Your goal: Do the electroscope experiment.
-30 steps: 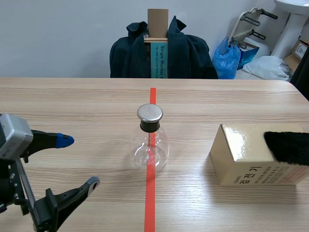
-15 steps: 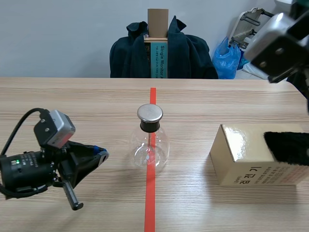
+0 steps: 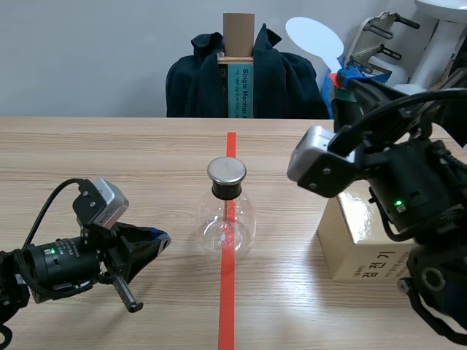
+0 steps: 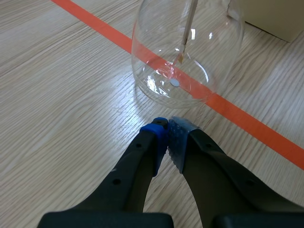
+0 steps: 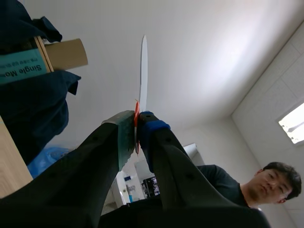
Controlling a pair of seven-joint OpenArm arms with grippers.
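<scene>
A round glass flask (image 3: pixel 227 222) with a metal cap (image 3: pixel 226 171) stands on the red tape line mid-table. A thin rod hangs inside it (image 4: pixel 185 33). My left gripper (image 3: pixel 162 238) lies low on the table, shut on nothing, its tips (image 4: pixel 167 130) just short of the flask's base (image 4: pixel 190 61). My right gripper (image 3: pixel 341 79) is raised to the flask's right, shut on the orange handle of a white round paddle (image 3: pixel 314 34). In the right wrist view the paddle (image 5: pixel 143 71) shows edge-on above the gripper (image 5: pixel 136 124).
A tan cardboard box (image 3: pixel 357 251) sits right of the flask, partly behind my right arm. A chair draped with a dark jacket (image 3: pixel 281 80) stands beyond the far table edge. A person (image 5: pixel 223 183) shows in the right wrist view.
My left gripper went from open to shut and swung low toward the flask. My right arm came into view, raised with the white paddle, and now covers part of the box.
</scene>
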